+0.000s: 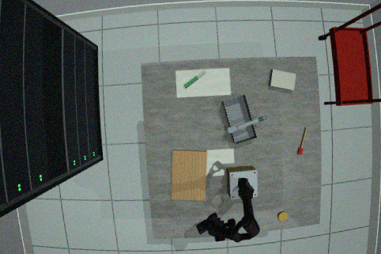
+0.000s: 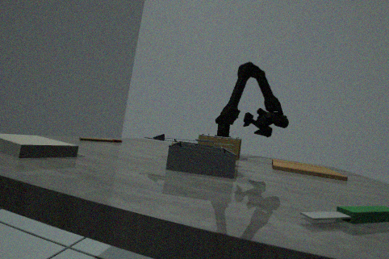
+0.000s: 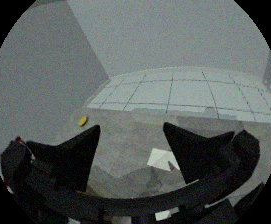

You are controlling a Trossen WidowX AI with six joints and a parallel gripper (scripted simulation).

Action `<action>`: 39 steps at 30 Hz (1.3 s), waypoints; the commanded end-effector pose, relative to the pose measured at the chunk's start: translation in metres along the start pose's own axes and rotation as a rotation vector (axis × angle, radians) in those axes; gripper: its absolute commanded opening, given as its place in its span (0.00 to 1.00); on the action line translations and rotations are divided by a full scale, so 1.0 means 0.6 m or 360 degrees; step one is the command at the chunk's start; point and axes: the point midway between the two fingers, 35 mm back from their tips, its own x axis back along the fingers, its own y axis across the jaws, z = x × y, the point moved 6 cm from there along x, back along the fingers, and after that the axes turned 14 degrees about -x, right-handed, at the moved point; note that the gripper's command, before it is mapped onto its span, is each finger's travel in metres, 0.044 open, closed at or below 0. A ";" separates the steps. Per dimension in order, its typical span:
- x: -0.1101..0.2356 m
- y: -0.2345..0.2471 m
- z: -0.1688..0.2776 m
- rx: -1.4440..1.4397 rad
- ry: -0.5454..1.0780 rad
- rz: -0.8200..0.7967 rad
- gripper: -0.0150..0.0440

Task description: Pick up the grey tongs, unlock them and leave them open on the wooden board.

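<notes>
The gripper [image 1: 206,226], spread wide and holding nothing, is seen well short of the tin [image 1: 239,119], across which the tongs [image 1: 247,124] are laid crosswise.

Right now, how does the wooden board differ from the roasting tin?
The wooden board is tan, flat and bare; the roasting tin is grey, walled, and carries the grey tongs across it. The board lies square to the table edges, the tin skewed. Both are rectangular.
</notes>
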 end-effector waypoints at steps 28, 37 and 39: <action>0.296 -0.062 0.102 -0.1055 -0.0441 0.1032 0.69; 0.439 -0.026 0.201 -0.1762 -0.0935 0.1483 0.69; 0.463 -0.014 0.222 -0.1897 -0.1052 0.1558 0.69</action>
